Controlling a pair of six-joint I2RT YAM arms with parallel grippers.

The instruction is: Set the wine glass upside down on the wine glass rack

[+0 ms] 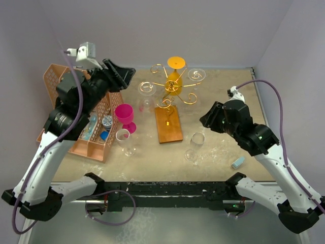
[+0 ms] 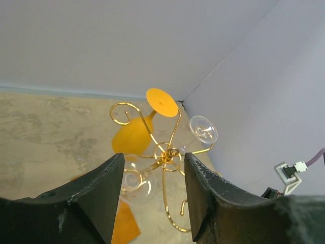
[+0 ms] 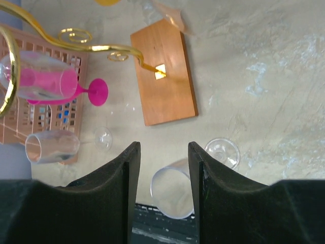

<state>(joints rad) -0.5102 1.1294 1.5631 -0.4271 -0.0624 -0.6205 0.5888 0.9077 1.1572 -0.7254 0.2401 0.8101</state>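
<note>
The left hand [image 2: 153, 165] is up high. Its two fingers are apart and nothing is between them. Right in front of its fingertips is the wine glass rack [image 1: 168, 126]. The rack is made of curly gold wire on a brown wooden base.

A clear wine glass [image 1: 147, 89] hangs upside down on the curl closest to this hand. It is just beside the fingertips but does not touch them. An orange glass [image 1: 174, 81] hangs upside down farther out from the hand. A second clear glass [image 1: 196, 75] hangs on the side of the rack away from this hand.

The right hand [image 3: 162, 152] is lower down. Its fingers are apart too, and it holds nothing. A third clear glass [image 1: 194, 145] stands on the worktop [image 1: 223, 86] just under this hand, close to the fingers but not gripped. The wooden base of the rack lies out in front of this hand.

Past the base, on the far side from the right hand, stand a pink glass [image 1: 124, 114] and a fourth clear glass [image 1: 123, 138]. They are below the left hand, beside a peach basket [image 1: 53, 76]. A small blue thing [image 1: 237, 162] lies behind the right hand.
</note>
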